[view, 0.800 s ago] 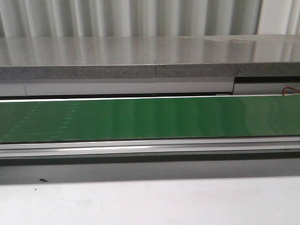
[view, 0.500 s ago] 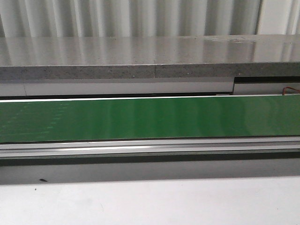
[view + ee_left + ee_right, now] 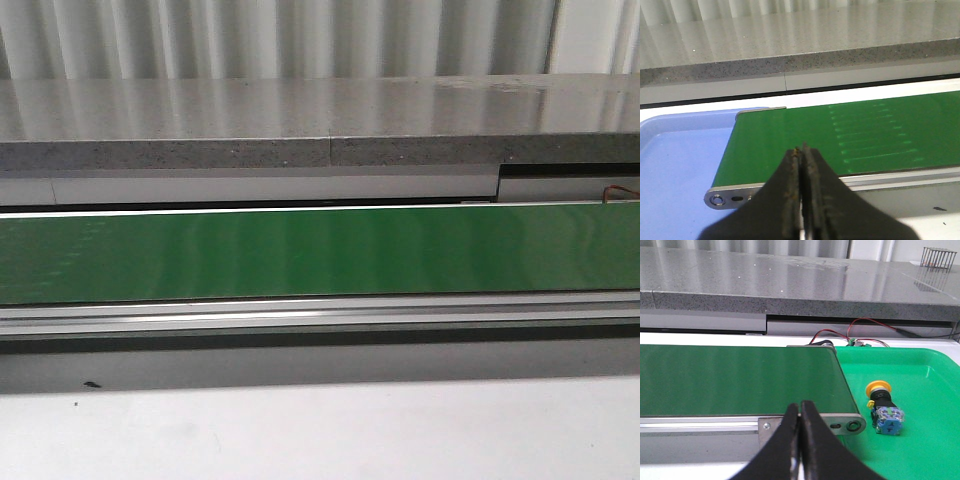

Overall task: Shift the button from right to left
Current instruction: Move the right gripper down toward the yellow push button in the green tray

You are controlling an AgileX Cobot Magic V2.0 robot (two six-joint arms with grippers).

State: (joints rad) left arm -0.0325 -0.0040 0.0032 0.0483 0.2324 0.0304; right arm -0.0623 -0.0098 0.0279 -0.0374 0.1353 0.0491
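The button [image 3: 883, 409] lies on its side in the green tray [image 3: 920, 450], just beyond the belt's right end, yellow cap pointing away, blue-grey base nearer. It shows only in the right wrist view. My right gripper [image 3: 800, 405] is shut and empty, over the near rail of the green conveyor belt [image 3: 735, 385], apart from the button. My left gripper [image 3: 801, 150] is shut and empty, over the belt's [image 3: 840, 140] left end beside the blue tray [image 3: 675, 165]. Neither gripper nor the button shows in the front view.
The green conveyor belt [image 3: 320, 252] runs across the front view with a metal rail [image 3: 320, 318] in front and a grey stone counter [image 3: 320, 120] behind. Red wires [image 3: 860, 325] lie behind the green tray. A wire cage [image 3: 938, 257] stands on the counter far right.
Faint light marks on the belt's left part have drifted and faded, so the belt seems to run. Nothing else has changed.
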